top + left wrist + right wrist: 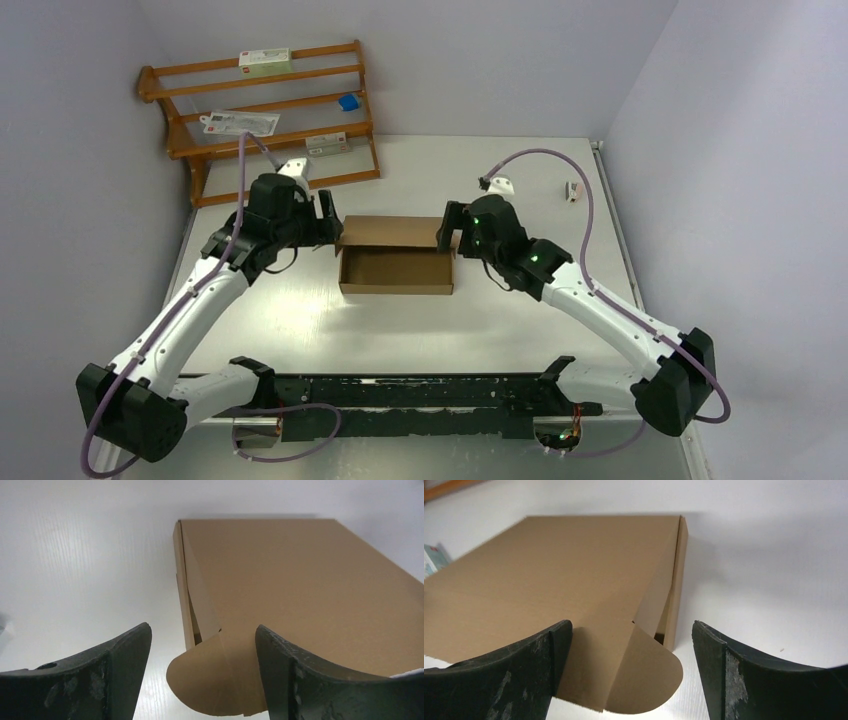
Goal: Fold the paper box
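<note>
The paper box [396, 268] is plain brown cardboard, a shallow rectangular tray with its lid raised at the back, in the middle of the table. My left gripper [327, 214] is open at the lid's back left corner; in the left wrist view [202, 672] the lid's rounded corner tab [220, 677] lies between the open jaws. My right gripper [449, 224] is open at the lid's back right corner; in the right wrist view [631, 672] the other rounded tab [644, 677] lies between the open jaws. The lid panel fills part of both wrist views [300, 590] [549, 580].
A wooden rack [265, 115] with white printed packets and a small blue object stands at the back left against the wall. A small white piece [572, 189] lies at the back right. A black bar [400, 400] runs along the near edge between the arm bases.
</note>
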Robot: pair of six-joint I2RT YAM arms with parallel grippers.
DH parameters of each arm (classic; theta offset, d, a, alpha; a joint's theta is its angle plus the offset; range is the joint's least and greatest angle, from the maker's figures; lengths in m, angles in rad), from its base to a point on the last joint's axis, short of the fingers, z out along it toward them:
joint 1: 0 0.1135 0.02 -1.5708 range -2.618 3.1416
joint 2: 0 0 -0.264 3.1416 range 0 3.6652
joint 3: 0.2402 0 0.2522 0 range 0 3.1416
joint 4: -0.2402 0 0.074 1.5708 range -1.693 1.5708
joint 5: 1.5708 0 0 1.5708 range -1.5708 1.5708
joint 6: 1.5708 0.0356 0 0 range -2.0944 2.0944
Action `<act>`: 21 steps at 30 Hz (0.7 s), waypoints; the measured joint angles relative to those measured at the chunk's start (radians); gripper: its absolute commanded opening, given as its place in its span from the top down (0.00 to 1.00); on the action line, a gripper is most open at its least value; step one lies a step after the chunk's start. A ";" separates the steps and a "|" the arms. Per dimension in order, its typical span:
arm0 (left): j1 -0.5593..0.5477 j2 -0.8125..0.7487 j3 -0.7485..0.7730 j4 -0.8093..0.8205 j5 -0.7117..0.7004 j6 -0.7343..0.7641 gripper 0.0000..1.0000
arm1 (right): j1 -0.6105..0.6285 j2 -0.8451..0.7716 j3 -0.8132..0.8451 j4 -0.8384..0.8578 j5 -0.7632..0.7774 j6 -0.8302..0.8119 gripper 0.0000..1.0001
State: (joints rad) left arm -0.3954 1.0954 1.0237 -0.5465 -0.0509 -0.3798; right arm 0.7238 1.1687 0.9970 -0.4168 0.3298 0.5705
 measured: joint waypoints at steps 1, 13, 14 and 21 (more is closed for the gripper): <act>0.000 -0.004 -0.015 0.003 0.008 0.000 0.21 | 0.000 -0.002 -0.015 0.004 -0.010 0.001 0.07; 0.000 -0.021 -0.246 0.055 0.109 -0.034 0.29 | 0.000 -0.016 -0.195 0.031 -0.080 0.016 0.10; 0.000 -0.021 -0.257 0.061 0.111 -0.039 0.29 | 0.000 -0.016 -0.204 0.042 -0.083 0.016 0.10; 0.000 -0.008 -0.314 0.122 0.119 -0.063 0.34 | 0.000 -0.003 -0.266 0.113 -0.116 0.019 0.19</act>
State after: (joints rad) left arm -0.3954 1.0878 0.7101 -0.4240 0.0677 -0.4431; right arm 0.7235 1.1656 0.7307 -0.3035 0.2142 0.5900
